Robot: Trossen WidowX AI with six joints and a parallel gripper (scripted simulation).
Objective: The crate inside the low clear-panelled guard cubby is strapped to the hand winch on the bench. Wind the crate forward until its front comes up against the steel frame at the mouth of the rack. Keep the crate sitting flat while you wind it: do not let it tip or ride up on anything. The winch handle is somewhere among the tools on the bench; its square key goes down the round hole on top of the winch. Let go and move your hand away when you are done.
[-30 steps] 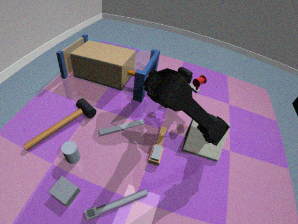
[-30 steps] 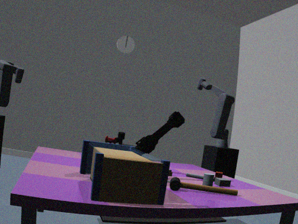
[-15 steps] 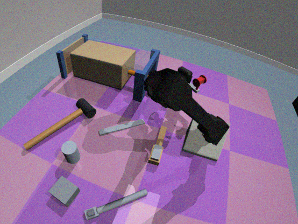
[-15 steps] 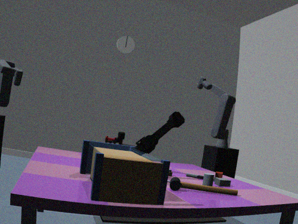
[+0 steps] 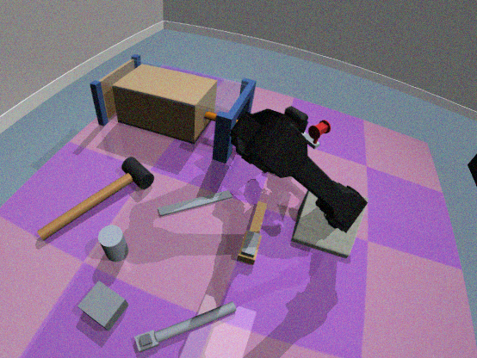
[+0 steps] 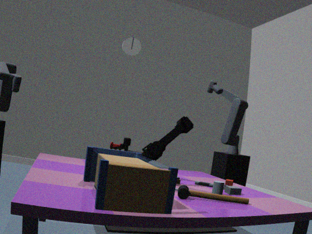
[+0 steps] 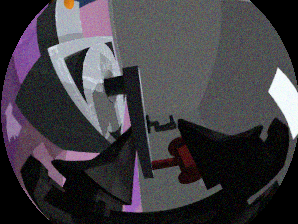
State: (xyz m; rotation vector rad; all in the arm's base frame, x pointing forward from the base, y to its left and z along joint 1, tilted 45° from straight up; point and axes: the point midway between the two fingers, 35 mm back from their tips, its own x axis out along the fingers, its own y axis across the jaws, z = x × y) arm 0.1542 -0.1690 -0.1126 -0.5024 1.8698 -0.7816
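Note:
The tan crate [image 5: 164, 86] [image 6: 132, 185] sits flat inside the blue-posted cubby. A short gap with the orange strap [image 5: 211, 115] shows between its front and the blue frame [image 5: 224, 133] [image 6: 90, 166] at the mouth. The grey-white winch [image 5: 319, 128] [image 6: 115, 145] [image 7: 176, 159] stands past the frame, with a black knob [image 5: 297, 114] [image 6: 126, 142] beside it. My black arm [image 5: 280, 146] [image 6: 166, 139] reaches down over the winch. In the wrist view my gripper [image 7: 157, 125] is half open. A thin grey bar [image 7: 136, 116] with a black knob [image 7: 116, 86] stands ahead of it, near the winch.
On the bench lie a hammer [image 5: 86, 202] [image 6: 211, 194], a flat file [image 5: 194, 203], a wooden-handled tool [image 5: 251, 234], a grey cylinder [image 5: 113, 243] [image 6: 217, 187], a grey block [image 5: 102, 304] and a grey bar with a square head [image 5: 185, 324]. A loose grey slab [image 5: 314, 232] lies to the right.

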